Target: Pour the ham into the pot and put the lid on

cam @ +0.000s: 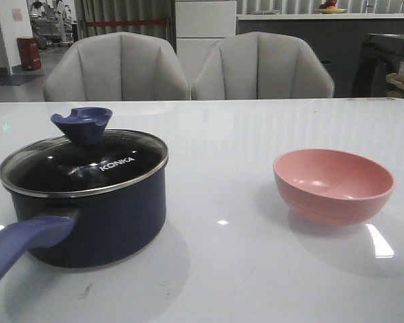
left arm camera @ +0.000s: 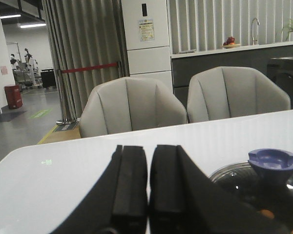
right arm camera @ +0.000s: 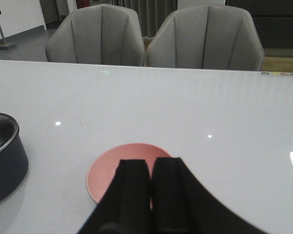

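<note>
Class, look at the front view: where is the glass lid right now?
The lid sits on the pot at the table's left side, well apart from the pink bowl on the right.

Front view: pot (cam: 97, 222) handle (cam: 20, 250) runs off the left and bottom edges, its end not visible. Pot interior hidden behind the dark lid (cam: 87, 165); ham can't be made out there. Neither arm is in that view.

Left wrist: end effector (left arm camera: 148, 195) blocks the lid's near side, and the right and bottom edges crop it. 2 small orange spots (left arm camera: 267, 213) show through the glass, too small to identify.

Right wrist: end effector (right arm camera: 150, 192) covers the bowl's (right arm camera: 112, 168) near half; pot cut by the left edge.
</note>
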Controlling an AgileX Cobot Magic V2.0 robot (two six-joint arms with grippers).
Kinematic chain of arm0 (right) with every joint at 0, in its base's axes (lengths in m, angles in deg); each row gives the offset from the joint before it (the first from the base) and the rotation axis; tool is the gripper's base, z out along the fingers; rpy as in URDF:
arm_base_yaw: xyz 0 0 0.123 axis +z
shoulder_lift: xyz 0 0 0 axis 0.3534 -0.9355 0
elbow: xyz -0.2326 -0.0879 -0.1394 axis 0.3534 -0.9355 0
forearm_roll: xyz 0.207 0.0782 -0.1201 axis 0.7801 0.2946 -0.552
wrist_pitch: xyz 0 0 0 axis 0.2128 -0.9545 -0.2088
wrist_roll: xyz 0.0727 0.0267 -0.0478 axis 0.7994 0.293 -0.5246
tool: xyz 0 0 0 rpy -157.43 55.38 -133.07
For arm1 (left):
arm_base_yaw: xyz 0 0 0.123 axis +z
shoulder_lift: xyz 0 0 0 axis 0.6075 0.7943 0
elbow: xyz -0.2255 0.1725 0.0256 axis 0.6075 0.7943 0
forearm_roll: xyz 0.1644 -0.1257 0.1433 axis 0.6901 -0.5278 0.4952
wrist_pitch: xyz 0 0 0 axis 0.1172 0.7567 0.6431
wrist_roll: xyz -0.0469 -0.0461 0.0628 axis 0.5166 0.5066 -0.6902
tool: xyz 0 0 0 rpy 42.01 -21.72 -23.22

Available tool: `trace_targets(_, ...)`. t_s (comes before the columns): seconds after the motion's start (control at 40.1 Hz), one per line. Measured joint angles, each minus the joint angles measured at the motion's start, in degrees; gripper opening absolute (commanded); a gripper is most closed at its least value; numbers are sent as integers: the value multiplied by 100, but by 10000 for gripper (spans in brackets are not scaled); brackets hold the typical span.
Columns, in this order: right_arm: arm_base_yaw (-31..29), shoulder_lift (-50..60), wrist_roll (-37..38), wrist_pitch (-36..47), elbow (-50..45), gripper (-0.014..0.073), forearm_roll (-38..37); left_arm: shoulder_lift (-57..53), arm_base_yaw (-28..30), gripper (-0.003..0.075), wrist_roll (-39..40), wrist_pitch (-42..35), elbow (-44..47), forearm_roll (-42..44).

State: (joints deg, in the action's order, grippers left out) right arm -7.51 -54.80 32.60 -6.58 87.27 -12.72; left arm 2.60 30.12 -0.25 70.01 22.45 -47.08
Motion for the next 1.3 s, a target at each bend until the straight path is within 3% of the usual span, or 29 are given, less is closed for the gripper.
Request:
trace_targets(0.424, 0, 0, 0, 0, 0, 161, 0, -27, 12, 113, 174, 778, 0, -4)
trace_targets(1.298, 0, 0, 0, 0, 0, 161, 0, -27, 23, 113, 184, 825, 0, -4)
